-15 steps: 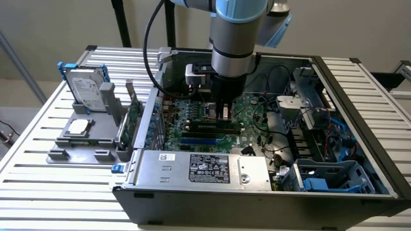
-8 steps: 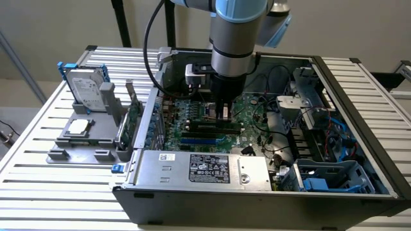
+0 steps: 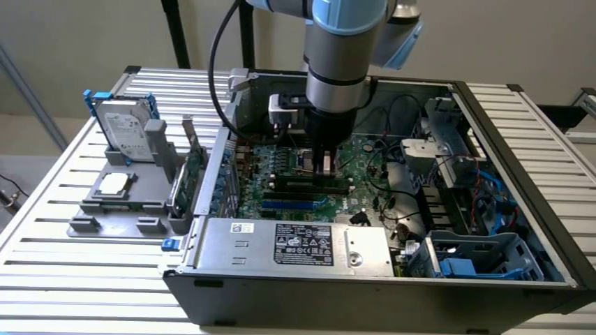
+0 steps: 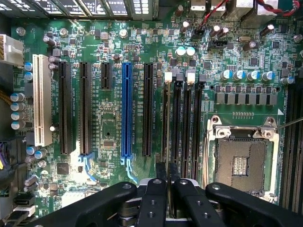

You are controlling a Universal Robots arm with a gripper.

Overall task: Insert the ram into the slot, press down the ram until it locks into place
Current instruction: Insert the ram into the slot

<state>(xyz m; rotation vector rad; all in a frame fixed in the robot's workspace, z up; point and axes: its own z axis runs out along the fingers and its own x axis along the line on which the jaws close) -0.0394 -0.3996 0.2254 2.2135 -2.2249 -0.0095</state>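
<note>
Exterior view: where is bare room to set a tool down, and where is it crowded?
Bare table slats between the grey tray and the near edge. Crowded: inside the case, around the gripper.

Inside the open computer case (image 3: 523,181) room is tight. The end effector (image 3: 324,172) stands among the memory sockets (image 4: 187,118), its fingers (image 4: 161,174) apparently closed on the thin memory stick (image 4: 169,113), with the neighbouring sockets just beside it. On the exterior view's right, the drive cage (image 3: 449,143) and loose cables (image 3: 396,202) crowd close. The power supply box (image 3: 298,241) walls off the near side. The card slots (image 4: 85,109) lie low on the board, and the space straight above them looks open.
</note>
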